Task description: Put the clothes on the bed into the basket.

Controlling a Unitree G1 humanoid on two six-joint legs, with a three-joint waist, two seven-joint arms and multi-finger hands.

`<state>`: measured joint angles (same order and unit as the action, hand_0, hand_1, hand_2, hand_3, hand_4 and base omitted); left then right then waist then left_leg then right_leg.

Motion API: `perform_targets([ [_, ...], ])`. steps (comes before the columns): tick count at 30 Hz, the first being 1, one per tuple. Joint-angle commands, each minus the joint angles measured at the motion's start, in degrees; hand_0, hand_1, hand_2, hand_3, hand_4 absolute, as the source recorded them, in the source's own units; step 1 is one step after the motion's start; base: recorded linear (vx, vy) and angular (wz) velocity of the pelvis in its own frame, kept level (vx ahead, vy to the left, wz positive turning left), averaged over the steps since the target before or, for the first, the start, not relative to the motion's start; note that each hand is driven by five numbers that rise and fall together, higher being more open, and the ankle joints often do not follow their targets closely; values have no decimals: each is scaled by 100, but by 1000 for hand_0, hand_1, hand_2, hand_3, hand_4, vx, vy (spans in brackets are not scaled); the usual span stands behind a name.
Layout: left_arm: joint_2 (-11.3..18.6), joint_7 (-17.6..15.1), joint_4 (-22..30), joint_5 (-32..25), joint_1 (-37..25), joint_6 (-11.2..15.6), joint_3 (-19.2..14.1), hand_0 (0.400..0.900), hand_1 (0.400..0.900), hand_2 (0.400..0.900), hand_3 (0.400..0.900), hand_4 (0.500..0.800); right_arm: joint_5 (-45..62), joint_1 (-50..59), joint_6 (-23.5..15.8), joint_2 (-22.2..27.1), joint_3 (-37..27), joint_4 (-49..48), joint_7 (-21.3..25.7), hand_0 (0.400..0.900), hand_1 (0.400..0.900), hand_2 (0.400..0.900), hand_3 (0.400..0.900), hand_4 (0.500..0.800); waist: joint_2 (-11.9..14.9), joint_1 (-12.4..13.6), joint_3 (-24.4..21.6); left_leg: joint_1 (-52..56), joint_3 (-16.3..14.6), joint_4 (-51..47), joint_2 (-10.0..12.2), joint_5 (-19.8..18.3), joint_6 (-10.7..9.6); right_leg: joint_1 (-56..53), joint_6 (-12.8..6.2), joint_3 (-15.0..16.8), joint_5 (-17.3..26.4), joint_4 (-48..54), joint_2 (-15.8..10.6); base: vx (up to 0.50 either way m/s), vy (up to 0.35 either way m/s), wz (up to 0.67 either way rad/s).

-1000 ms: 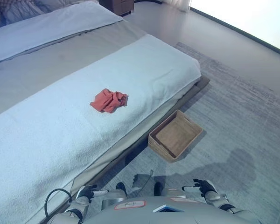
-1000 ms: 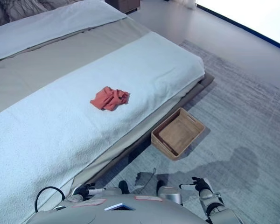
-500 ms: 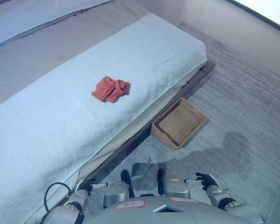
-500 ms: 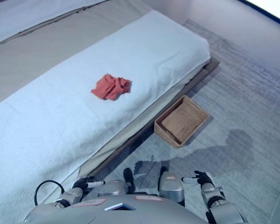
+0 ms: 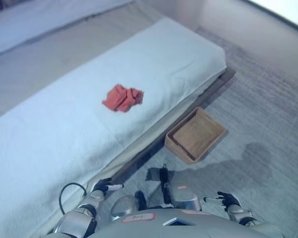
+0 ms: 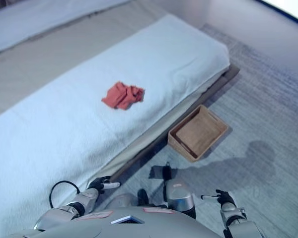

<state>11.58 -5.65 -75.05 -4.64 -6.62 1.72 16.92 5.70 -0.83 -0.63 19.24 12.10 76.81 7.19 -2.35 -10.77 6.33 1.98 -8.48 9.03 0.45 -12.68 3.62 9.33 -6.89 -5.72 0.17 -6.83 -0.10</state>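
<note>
Left eye view: red cloth [image 5: 122, 97] crumpled on the bed [image 5: 49, 129] – basket [image 5: 195, 135] on the rug at its 4 o'clock, empty. Right eye view: left hand [image 6: 100, 184] and right hand [image 6: 223, 197] low, fingers relaxed, holding nothing.

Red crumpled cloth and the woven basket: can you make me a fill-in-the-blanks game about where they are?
1. The red crumpled cloth lies on the pale blue blanket of the ____.
2. The brown woven rectangular basket stands on the grey carpet and holds ____.
3. The left hand and the right hand both hang low, and neither touches the ____.

Missing words: bed; nothing; cloth
</note>
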Motion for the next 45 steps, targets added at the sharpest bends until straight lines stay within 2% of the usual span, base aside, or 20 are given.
perform_targets([
  [1,249,-205,123,11,-432,89,111,900,900,900,900,800,213,185,-98,330,-84,-100,150,900,900,900,900,800,-154,-77,88,1007,-98,1011,-520,1315,-931,148,326,21,631,435,390,375,-133,12],
  [3,253,-286,231,-39,-539,115,131,900,900,900,900,800,326,287,-140,385,-66,-241,192,900,900,900,900,800,-8,10,242,226,189,2441,-648,1742,-1182,-108,506,190,505,433,328,208,-102,-18],
  [5,310,-426,275,16,-655,123,201,900,900,900,900,800,380,354,-145,389,-24,-307,256,900,900,900,900,800,202,161,346,-164,61,2877,-418,1560,-1014,-378,622,335,383,491,249,312,-151,-47],
  [6,387,-567,433,94,-691,163,264,900,900,900,900,800,397,357,-167,362,20,-336,338,900,900,900,900,800,412,286,379,-574,-78,2551,-61,1288,-776,-556,649,452,271,544,137,286,-127,-49],
  [7,387,-567,435,94,-690,162,266,900,900,900,900,800,397,355,-167,362,19,-336,339,900,900,900,900,800,404,300,394,-557,-88,2562,-47,1271,-777,-571,649,462,268,543,150,256,-75,-60],
  [9,498,-811,602,304,-755,173,376,900,900,900,900,800,379,340,-203,329,58,-315,406,900,900,900,900,800,548,396,369,-679,-95,1610,230,1084,-581,-695,559,662,148,535,81,258,23,-56],
  [10,539,-930,699,377,-796,196,414,900,900,900,900,800,349,318,-213,325,76,-288,451,900,900,900,900,800,567,407,350,-597,-11,690,404,1164,-561,-749,502,732,77,553,37,406,170,-88],
  [11,653,-1185,1078,556,-879,262,497,900,900,900,900,800,298,267,-266,348,93,-269,543,900,900,900,900,800,448,423,337,-568,356,-852,705,1809,-689,-793,455,889,-50,587,46,391,234,-93],
  [12,727,-1285,1239,676,-983,278,579,900,900,900,900,800,288,244,-280,371,76,-235,572,900,900,900,900,800,395,402,341,-592,381,-1403,819,2003,-787,-831,414,955,-99,609,19,280,197,-70],
  [14,878,-1531,1517,949,-1039,302,639,900,900,900,900,800,271,169,-300,402,24,-145,595,900,900,900,900,800,248,389,293,-524,295,-1403,943,1996,-890,-910,322,1092,-196,628,-14,292,242,-108],
  [17,1030,-1828,1789,1233,-1046,368,646,900,900,900,900,800,233,90,-319,341,-22,-38,668,900,900,900,900,800,181,436,190,-436,193,-1403,861,1920,-927,-898,257,1192,-213,625,-96,262,250,-86],
  [18,1202,-2032,2018,1417,-1080,381,605,900,900,900,900,800,150,105,-306,326,-27,76,691,900,900,900,900,800,152,479,180,-369,-22,-1403,771,1832,-885,-779,158,1281,-185,489,-194,162,224,-154],
  [19,1350,-2168,2244,1468,-1102,371,527,900,900,900,900,800,97,195,-294,313,39,76,722,900,900,900,900,800,184,604,239,-296,-319,-1403,781,1783,-884,-634,84,1150,-46,458,-280,139,267,-228],
  [21,1545,-2359,2236,1578,-1289,324,458,900,900,900,900,800,35,396,-282,279,132,2,704,900,900,900,900,800,235,806,273,-283,-864,-1403,850,1731,-968,-396,49,147,186,677,-530,-31,87,-127],
  [27,1609,-2738,1740,2050,-1908,63,474,900,900,900,900,800,72,213,-325,168,144,-35,654,900,900,900,900,800,342,640,143,-202,-1063,-1403,829,1692,-1038,-498,-10,71,358,1093,-473,118,34,-10],
  [29,1625,-2727,1672,2113,-1995,8,498,900,900,900,900,800,63,185,-330,171,146,-43,654,900,900,900,900,800,336,598,123,-219,-1069,-1403,832,1684,-1042,-497,-14,44,368,1135,-471,62,-2,0],
  [32,1510,-2345,767,2002,-2572,-185,777,900,900,900,900,800,133,227,-317,342,103,-166,610,900,900,900,900,800,315,382,92,-409,-1118,-1403,890,1720,-1077,-294,-40,78,424,1183,-432,28,-2,-3],
  [36,1627,-1939,198,1921,-3013,-315,998,900,900,900,900,800,218,314,-289,567,54,-275,561,900,900,900,900,800,309,261,108,-648,-1179,-1403,945,1772,-1086,28,-66,164,518,1183,-391,-17,13,-22],
  [38,1797,-1772,-277,2129,-3404,-478,1198,900,900,900,900,800,289,349,-298,706,-29,-323,526,900,900,900,900,800,327,172,177,-880,-1230,-1403,1001,1828,-1097,310,-75,239,608,1183,-359,12,24,-19],
  [45,2378,-1622,-708,2819,-4196,-730,1661,900,900,900,900,800,478,386,-358,778,-102,-377,495,900,900,900,900,800,424,113,482,-1307,-1119,-1403,1087,1875,-1166,739,-133,269,701,1183,-327,5,3,-1],
])
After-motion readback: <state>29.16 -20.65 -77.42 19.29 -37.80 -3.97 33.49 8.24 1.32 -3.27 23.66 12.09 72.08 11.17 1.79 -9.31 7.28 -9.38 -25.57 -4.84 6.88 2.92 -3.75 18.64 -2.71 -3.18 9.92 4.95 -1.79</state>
